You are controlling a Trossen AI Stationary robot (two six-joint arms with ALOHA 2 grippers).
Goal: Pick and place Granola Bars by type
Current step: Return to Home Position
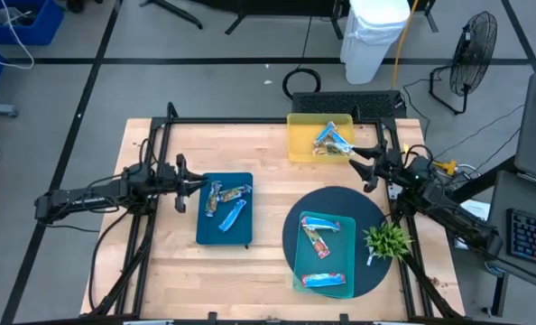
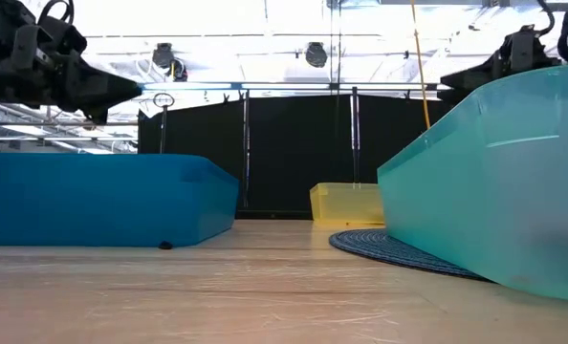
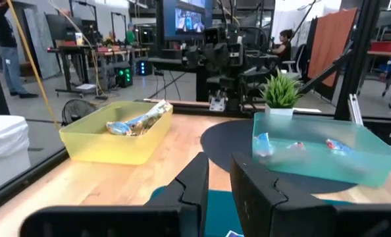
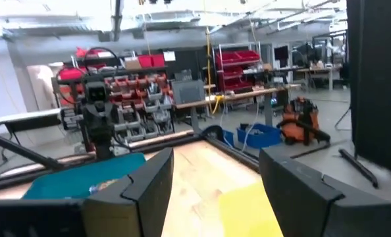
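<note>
Granola bars lie in three containers. A blue tray holds mottled bars and a blue bar. A yellow bin holds several bars. A teal bin on a dark round mat holds a mottled bar and two blue bars. My left gripper hangs at the blue tray's left edge, pointing level, its fingers a narrow gap apart with nothing between. My right gripper hangs beside the yellow bin's right end, half open and empty.
A small green plant stands at the mat's right edge. A black frame runs along the table's far edge. Bare wood lies between the three containers. In the low view the blue tray and teal bin fill the foreground.
</note>
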